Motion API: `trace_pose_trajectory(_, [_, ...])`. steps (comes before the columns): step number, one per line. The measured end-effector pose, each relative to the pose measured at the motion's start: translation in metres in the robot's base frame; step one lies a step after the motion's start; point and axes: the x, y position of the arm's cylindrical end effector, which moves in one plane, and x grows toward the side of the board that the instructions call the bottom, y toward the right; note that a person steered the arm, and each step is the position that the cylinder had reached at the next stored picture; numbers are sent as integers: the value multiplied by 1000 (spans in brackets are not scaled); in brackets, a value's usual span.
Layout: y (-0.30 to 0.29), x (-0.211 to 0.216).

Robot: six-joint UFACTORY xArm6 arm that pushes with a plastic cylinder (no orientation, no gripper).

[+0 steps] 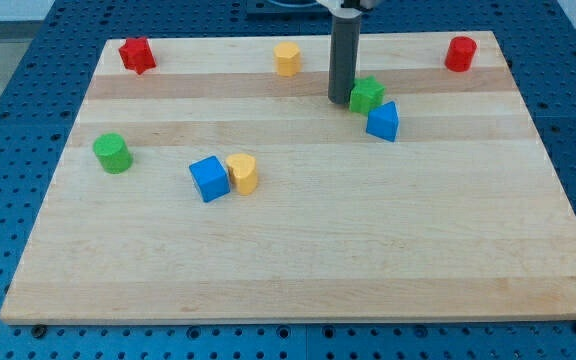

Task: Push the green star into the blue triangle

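Observation:
The green star (pixel 368 95) sits on the wooden board toward the view's top, right of centre. The blue triangle (pixel 383 122) lies just below and right of it, the two touching or nearly so. My tip (pixel 340 100) is against the green star's left side, at its upper-left edge. The dark rod rises from there out of the view's top.
A yellow block (pixel 287 58) is at the top centre, a red star-like block (pixel 136 54) at the top left, a red cylinder (pixel 459 53) at the top right. A green cylinder (pixel 112 153) is at the left. A blue cube (pixel 209 178) and yellow block (pixel 242 173) sit together at centre left.

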Motion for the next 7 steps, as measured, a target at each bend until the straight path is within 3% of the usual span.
trace_pose_trajectory(7, [20, -34])
